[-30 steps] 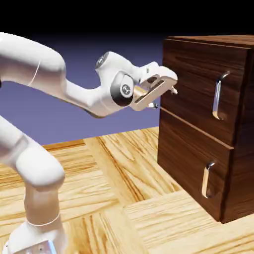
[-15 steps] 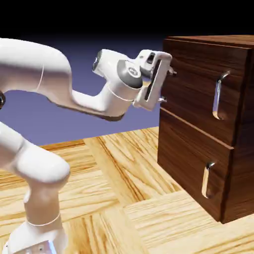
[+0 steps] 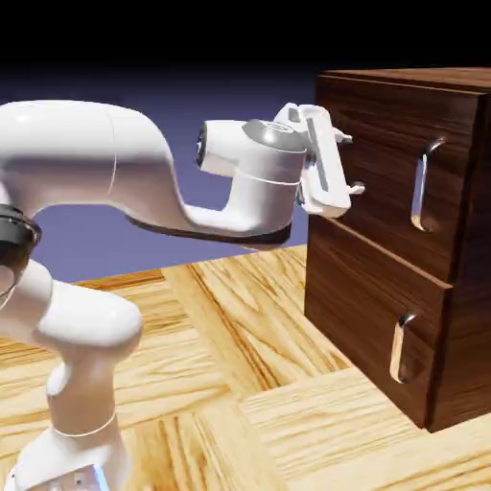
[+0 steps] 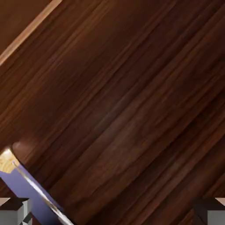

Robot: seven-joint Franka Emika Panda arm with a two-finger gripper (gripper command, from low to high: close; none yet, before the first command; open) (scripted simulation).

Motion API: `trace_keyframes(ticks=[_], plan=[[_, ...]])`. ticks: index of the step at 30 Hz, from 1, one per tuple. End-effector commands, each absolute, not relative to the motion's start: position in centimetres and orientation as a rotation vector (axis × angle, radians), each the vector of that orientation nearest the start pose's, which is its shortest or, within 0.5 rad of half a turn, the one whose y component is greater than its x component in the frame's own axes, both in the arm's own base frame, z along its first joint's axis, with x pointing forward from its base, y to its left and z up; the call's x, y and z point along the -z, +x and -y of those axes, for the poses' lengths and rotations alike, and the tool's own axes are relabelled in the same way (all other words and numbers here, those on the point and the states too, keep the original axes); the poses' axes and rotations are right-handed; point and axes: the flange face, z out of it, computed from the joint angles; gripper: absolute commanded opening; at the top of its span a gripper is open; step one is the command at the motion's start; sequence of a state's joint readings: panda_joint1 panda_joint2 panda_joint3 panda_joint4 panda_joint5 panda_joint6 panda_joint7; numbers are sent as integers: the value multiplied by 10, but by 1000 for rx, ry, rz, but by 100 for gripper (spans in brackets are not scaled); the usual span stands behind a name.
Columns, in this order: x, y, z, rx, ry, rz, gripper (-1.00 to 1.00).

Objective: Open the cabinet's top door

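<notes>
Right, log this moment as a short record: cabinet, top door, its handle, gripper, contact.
cabinet: dark wood-grain box on the wooden table, two stacked front panels
top door: shut, flush with the front
top handle: vertical curved silver bar, untouched
lower handle: silver, untouched
gripper: open, empty, at the top door's near edge, well short of the handle
contact: none clearly visible between fingers and door
hand view: filled with dark wood grain, the top handle reflecting blue at lower left
</notes>
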State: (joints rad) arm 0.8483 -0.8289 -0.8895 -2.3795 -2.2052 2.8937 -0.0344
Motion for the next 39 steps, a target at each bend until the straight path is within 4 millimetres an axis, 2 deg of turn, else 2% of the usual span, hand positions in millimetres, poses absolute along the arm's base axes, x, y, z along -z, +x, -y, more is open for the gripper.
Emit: trace_keyframes(ticks=[1, 15, 17, 22, 23, 24, 25, 33, 39], plan=[[-562, 411, 45, -1057, 1197, -1401, 0], [-514, 455, 99, -665, 610, -1496, 0], [-511, 458, 102, -646, 585, -1498, 0], [-511, 506, 100, -645, 585, -1499, 0], [-511, 508, 100, -645, 585, -1499, 0], [-511, 508, 100, -645, 585, -1499, -100], [-511, 508, 100, -645, 585, -1499, -100], [-512, 467, 86, -574, 651, -1462, -100], [-511, 447, 78, -538, 683, -1443, -100]])
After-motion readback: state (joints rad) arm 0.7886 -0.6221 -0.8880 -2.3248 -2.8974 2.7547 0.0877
